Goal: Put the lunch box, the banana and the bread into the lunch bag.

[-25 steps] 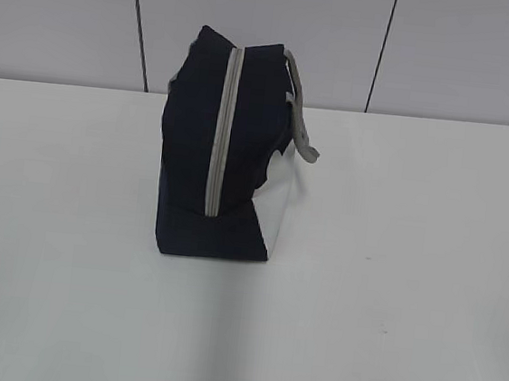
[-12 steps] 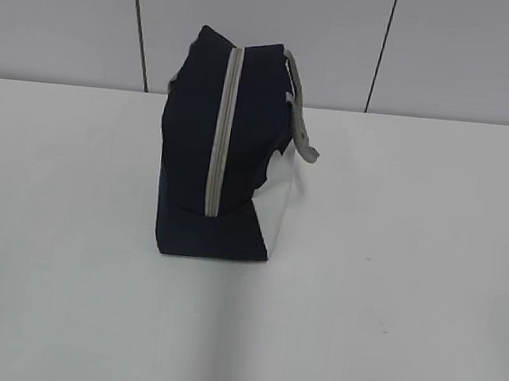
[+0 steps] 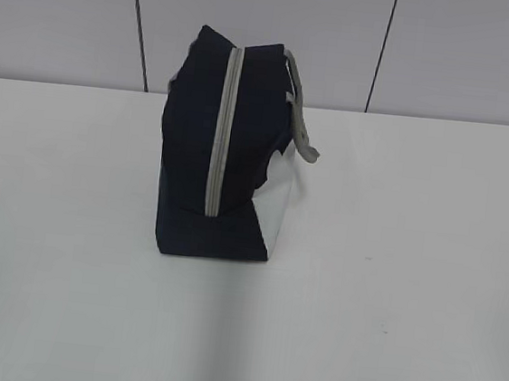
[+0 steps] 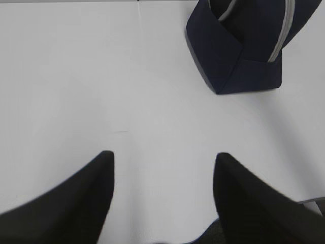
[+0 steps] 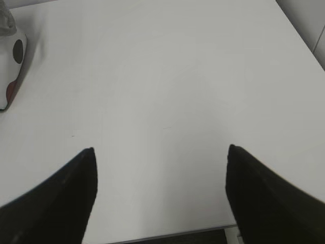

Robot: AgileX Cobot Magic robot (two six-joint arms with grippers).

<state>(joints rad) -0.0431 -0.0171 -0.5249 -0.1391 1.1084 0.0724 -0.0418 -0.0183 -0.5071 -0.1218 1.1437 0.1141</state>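
On table (image 3: 429, 263): lunch bag (image 3: 213, 150) upright, zipped, mid-left.

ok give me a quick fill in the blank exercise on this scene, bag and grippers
1. The lunch bag stands on a ____ table.
2. Its grey zipper is ____.
3. The left gripper and right gripper both stand ____, holding nothing.
4. The grey handle hangs on the bag's ____ side in the exterior view.

Missing words: white; closed; open; right

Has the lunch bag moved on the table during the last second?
No. The lunch bag keeps its place against the wall seam behind it.
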